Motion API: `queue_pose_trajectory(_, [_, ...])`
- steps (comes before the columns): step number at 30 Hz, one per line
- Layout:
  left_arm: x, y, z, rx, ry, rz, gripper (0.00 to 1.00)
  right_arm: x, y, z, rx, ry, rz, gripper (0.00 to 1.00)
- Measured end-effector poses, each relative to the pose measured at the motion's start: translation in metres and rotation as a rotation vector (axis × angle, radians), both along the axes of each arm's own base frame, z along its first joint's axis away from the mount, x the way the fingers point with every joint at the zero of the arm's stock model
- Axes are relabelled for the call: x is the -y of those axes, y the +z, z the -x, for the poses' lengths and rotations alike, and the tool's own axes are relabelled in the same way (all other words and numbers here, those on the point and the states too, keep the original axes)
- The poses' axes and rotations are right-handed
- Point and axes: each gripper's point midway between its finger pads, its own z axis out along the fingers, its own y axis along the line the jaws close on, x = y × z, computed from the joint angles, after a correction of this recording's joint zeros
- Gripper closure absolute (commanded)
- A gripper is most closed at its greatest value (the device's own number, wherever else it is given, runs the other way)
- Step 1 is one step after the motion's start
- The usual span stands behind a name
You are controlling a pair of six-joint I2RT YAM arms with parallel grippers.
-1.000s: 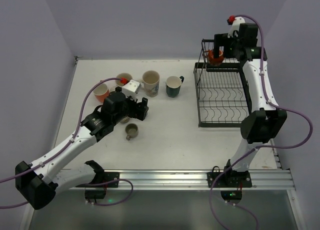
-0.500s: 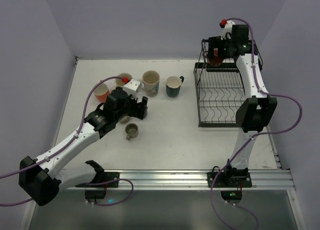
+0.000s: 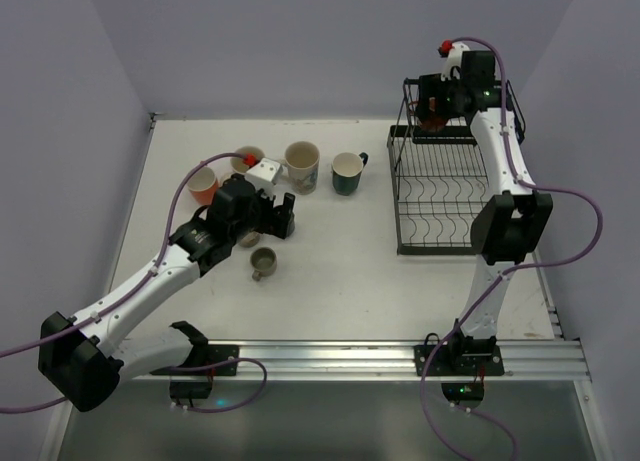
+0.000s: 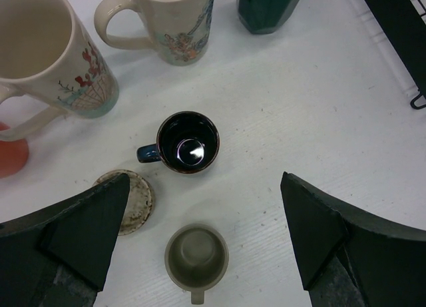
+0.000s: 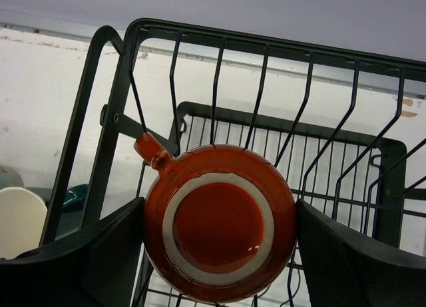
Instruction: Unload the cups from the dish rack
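My right gripper point(image 3: 431, 103) is shut on an orange-red cup point(image 5: 219, 224) and holds it upside down, base to the camera, above the upper basket of the black wire dish rack point(image 3: 446, 196). The cup sits squeezed between the gripper's two fingers point(image 5: 100, 254). My left gripper point(image 3: 278, 221) is open and empty, hovering over cups standing on the table: a small beige cup point(image 4: 196, 257), a dark blue cup point(image 4: 188, 142), two cream patterned mugs point(image 4: 40, 60) point(image 4: 176, 20), a dark teal mug point(image 3: 348, 172) and an orange cup point(image 3: 203, 187).
A round beige disc point(image 4: 130, 202) lies beside the dark blue cup. The rack's lower tray with curved dividers point(image 3: 447, 219) holds no cups that I can see. The rack's corner point(image 4: 399, 27) shows at the right of the left wrist view.
My right gripper has moved down to the orange-red cup at the upper basket, then closed on it. My left arm has shifted slightly and stays open over the cups.
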Motion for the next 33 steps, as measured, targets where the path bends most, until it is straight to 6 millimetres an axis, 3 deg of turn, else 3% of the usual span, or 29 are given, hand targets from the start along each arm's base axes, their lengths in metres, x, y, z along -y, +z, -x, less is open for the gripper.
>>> queue_pose_trajectory(2, [0.0, 0.0, 0.0, 0.0, 0.0, 0.0, 0.0, 0.001, 0.001, 0.0, 0.01, -0.008, 0.006, 0.59])
queue_pose_trajectory(9, [0.001, 0.0, 0.001, -0.001, -0.006, 0.003, 0.0, 0.011, 0.013, 0.008, 0.076, -0.062, 0.028, 0.59])
queue_pose_trajectory(18, [0.003, 0.004, 0.003, 0.005, -0.022, 0.018, 0.0, 0.015, 0.082, 0.018, 0.271, -0.112, -0.011, 0.59])
queue_pose_trajectory(22, [0.005, 0.007, 0.005, 0.008, -0.036, 0.03, 0.01, 0.012, 0.103, 0.03, 0.325, -0.131, -0.062, 0.59])
queue_pose_trajectory(25, [0.008, 0.014, 0.007, 0.022, -0.055, 0.053, 0.04, 0.006, 0.105, 0.052, 0.336, -0.134, -0.126, 0.59])
queue_pose_trajectory(29, [0.018, 0.029, 0.012, 0.048, -0.098, 0.117, 0.07, -0.008, 0.109, 0.097, 0.36, -0.125, -0.243, 0.59])
queue_pose_trajectory(33, [0.038, 0.042, 0.019, 0.041, -0.171, 0.225, 0.11, -0.047, 0.116, 0.15, 0.4, -0.037, -0.37, 0.59])
